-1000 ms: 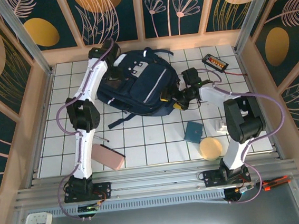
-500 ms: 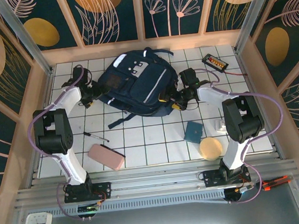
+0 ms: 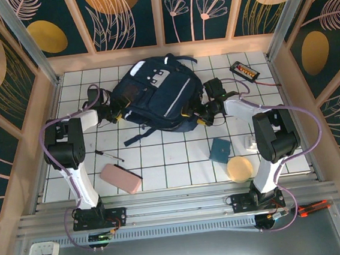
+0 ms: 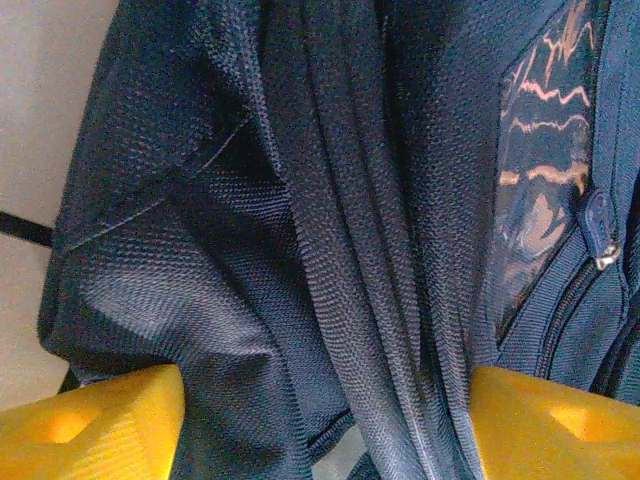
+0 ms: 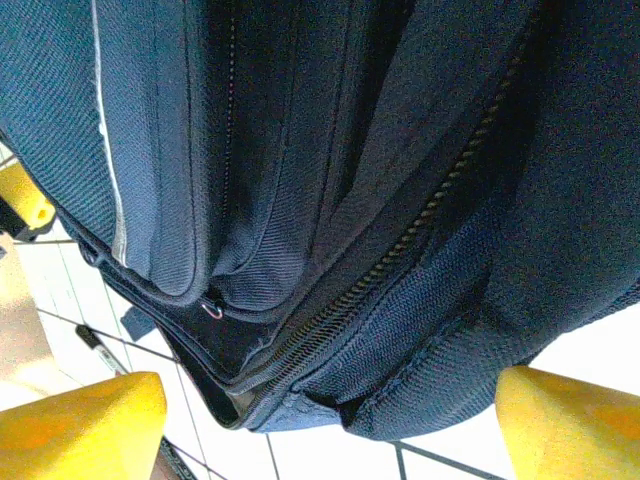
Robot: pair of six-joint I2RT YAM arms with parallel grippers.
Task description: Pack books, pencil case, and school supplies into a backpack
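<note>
Over on the left, the left pincer (image 3: 115, 113) is pushed into the flank of the backpack (image 3: 158, 95). Its jaws are parted astride a thick fold of navy cloth, and whether they bite it yet I cannot tell. A zip pull (image 4: 600, 238) hangs beyond one finger, outside the jaws. Well apart from this pincer, back towards its arm's base, lie the pen (image 3: 109, 155) and then the pencil case (image 3: 121, 178). Both are on the table (image 3: 161, 164), neither of them packed.

The backpack lies flat between the two pincers. On its other flank the right pincer (image 3: 194, 115) stands released, jaws spread wide either side of the bag's bottom corner. A shut zip line (image 5: 420, 230) runs out ahead between them. Back from that pincer, towards its base, sits the teal pad (image 3: 220, 150), and nearer the base again the tan disc (image 3: 240, 169). The black device (image 3: 244, 70) lies beyond the pincer, off to its right.

My read is that this is the opening step: steadying the bag so a pocket can be unzipped, with the loose items waiting outside. Next, one pincer has to pin the cloth while the other finds a zip pull, which is a small target on slack fabric.

The count: one backpack, one pen, one pencil case, one teal pad, one disc, one device, two pincers.
</note>
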